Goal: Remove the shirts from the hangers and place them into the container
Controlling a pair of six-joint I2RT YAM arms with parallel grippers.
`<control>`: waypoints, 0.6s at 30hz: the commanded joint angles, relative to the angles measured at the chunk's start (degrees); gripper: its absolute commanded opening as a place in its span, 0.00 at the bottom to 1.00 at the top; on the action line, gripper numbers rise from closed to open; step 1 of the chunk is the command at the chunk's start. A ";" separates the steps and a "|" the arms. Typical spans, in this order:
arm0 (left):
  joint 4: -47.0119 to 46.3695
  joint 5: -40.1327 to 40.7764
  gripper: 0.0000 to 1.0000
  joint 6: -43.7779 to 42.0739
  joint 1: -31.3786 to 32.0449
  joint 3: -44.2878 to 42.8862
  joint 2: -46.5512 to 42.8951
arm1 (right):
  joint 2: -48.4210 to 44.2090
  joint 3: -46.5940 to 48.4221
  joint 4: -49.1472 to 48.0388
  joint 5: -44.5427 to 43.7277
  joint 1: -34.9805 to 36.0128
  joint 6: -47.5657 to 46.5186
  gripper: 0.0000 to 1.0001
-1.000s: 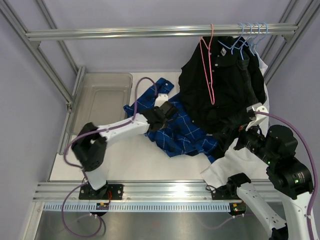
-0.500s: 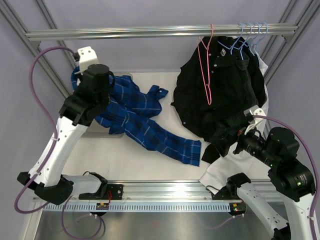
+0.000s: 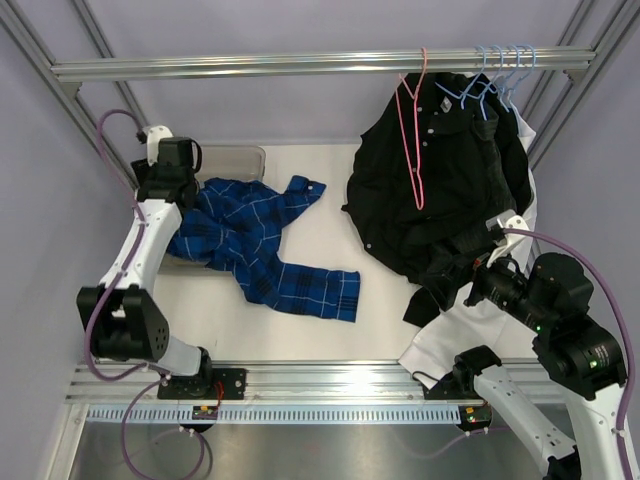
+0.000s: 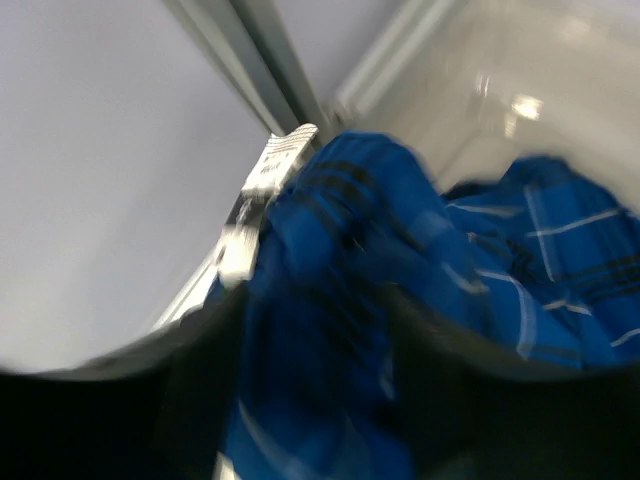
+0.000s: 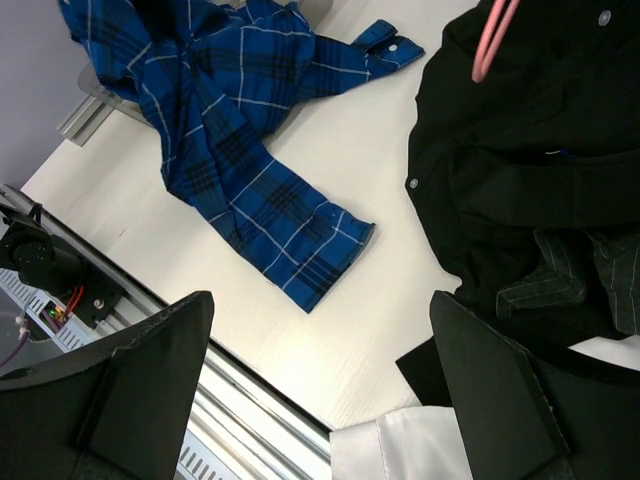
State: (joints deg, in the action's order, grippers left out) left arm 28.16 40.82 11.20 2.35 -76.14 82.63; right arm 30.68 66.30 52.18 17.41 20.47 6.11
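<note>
Left jaws: the left gripper shows in the blurred left wrist view as two dark fingers set apart, with blue cloth filling the gap. Cannot tell whether they pinch the cloth or stand loose around it.
Right jaws: the right gripper is spread wide with nothing between the fingers.
Left arm: stretched to the far left corner of the table, wrist over the container, right by the frame post.
Right arm: low on the right side, wrist near the bottom hem of the black shirts and above the white cloth.
Royal blue plaid shirt: off its hanger and crumpled. Its upper part lies in the container under the left wrist. The rest spills over the container's near right rim onto the table. One cuffed sleeve points toward the back and another length trails toward the near edge, ending flat on the tabletop.
Container: translucent grey, at the far left of the table. Only its far right corner and a strip of its near edge are uncovered.
Black shirts: bunched together on the light blue hangers, at the right end of the rail.
Pink-red hanger: hooked on the rail just left of the blue ones, hanging against the front of the black shirts.
</note>
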 commanded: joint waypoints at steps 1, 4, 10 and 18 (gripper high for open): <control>-1.98 -8.35 0.92 4.44 -0.68 -0.67 1.92 | 1.14 -0.03 -0.51 -1.85 0.54 0.48 0.99; -1.80 -13.03 0.99 2.96 1.68 -1.29 -3.32 | 0.96 -0.38 -1.03 -2.47 0.54 0.83 0.99; 8.30 -20.48 0.99 -1.45 18.98 -4.02 -8.71 | 3.42 -0.03 -2.43 -1.68 0.54 0.83 0.99; 2.28 -29.04 0.99 14.88 45.43 10.90 -3.47 | 6.32 -0.82 -5.34 0.34 0.54 1.36 0.99</control>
State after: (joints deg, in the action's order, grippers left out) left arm 32.49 16.62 18.72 42.54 -70.96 73.95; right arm 36.07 65.89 50.19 16.16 20.51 7.22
